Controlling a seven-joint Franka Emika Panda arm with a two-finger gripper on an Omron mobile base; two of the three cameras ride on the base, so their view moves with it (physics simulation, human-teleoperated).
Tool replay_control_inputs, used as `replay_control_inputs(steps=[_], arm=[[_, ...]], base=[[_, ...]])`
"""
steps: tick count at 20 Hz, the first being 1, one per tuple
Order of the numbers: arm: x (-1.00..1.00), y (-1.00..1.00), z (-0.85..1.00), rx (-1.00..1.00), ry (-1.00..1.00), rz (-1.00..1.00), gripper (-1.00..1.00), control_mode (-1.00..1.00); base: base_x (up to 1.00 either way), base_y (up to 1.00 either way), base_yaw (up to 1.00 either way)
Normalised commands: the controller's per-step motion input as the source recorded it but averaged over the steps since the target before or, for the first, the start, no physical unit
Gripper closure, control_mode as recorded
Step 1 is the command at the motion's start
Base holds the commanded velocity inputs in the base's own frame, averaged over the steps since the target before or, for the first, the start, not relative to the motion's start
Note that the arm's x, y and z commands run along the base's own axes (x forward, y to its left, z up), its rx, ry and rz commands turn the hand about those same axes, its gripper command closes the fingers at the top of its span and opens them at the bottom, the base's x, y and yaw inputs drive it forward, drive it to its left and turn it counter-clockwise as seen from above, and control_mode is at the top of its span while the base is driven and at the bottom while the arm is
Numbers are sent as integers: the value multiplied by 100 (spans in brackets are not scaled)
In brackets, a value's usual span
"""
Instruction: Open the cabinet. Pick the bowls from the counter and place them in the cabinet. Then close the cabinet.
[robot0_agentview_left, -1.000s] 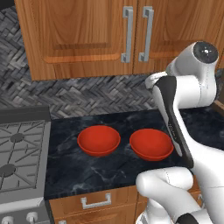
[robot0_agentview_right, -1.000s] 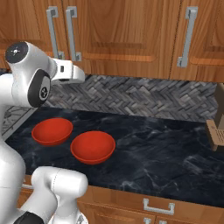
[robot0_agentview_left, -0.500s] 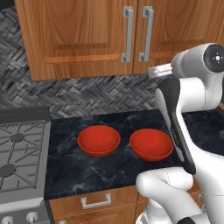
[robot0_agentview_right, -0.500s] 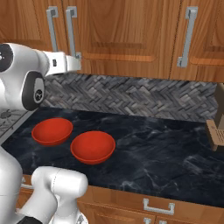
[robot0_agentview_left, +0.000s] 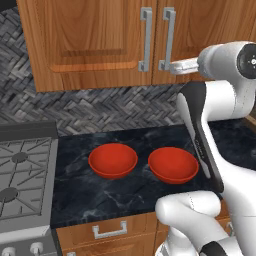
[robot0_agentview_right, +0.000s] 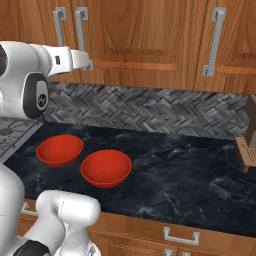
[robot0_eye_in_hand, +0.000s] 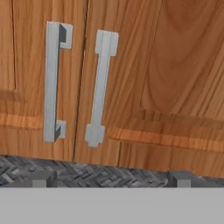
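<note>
The cabinet (robot0_agentview_left: 90, 40) (robot0_agentview_right: 140, 35) hangs shut above the counter (robot0_agentview_left: 100, 192) (robot0_agentview_right: 190, 180), its two doors meeting between two vertical silver handles (robot0_agentview_left: 146, 39) (robot0_agentview_left: 168, 39). My gripper (robot0_agentview_left: 170, 66) (robot0_agentview_right: 89, 64) is raised close in front of the lower end of the right handle and holds nothing. In the hand view both handles (robot0_eye_in_hand: 52, 81) (robot0_eye_in_hand: 101, 87) stand just ahead, and the fingertips (robot0_eye_in_hand: 41, 178) sit wide apart, so the gripper (robot0_eye_in_hand: 109, 179) is open. Two red bowls (robot0_agentview_left: 113, 160) (robot0_agentview_left: 173, 165) (robot0_agentview_right: 59, 149) (robot0_agentview_right: 106, 167) rest side by side on the counter below.
A grey gas stove (robot0_agentview_left: 20, 170) borders the counter on the left. Brown drawers (robot0_agentview_left: 110, 230) run beneath it. Another wall cabinet handle (robot0_agentview_right: 215, 42) and a wooden block (robot0_agentview_right: 247, 145) stand at the right. A herringbone backsplash (robot0_agentview_right: 150, 112) lines the wall.
The hand has risen and moved back from the cabinet doors, ending near the right handle's lower end. The bowls have not moved.
</note>
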Motion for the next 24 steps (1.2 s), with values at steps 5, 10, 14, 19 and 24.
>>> replay_control_inputs(steps=[5, 10, 14, 19, 24], arm=[[0, 2, 26, 14, 5, 0, -100, -100], [1, 1, 10, 9, 0, 0, -100, -100], [14, 13, 0, 2, 1, 0, -100, -100], [39, 25, -4, 0, 5, 0, -100, -100], [29, 2, 0, 3, 9, 0, -100, -100]], base=[[0, 0, 0], [0, 0, 0], [0, 0, 0], [0, 0, 0], [0, 0, 0]])
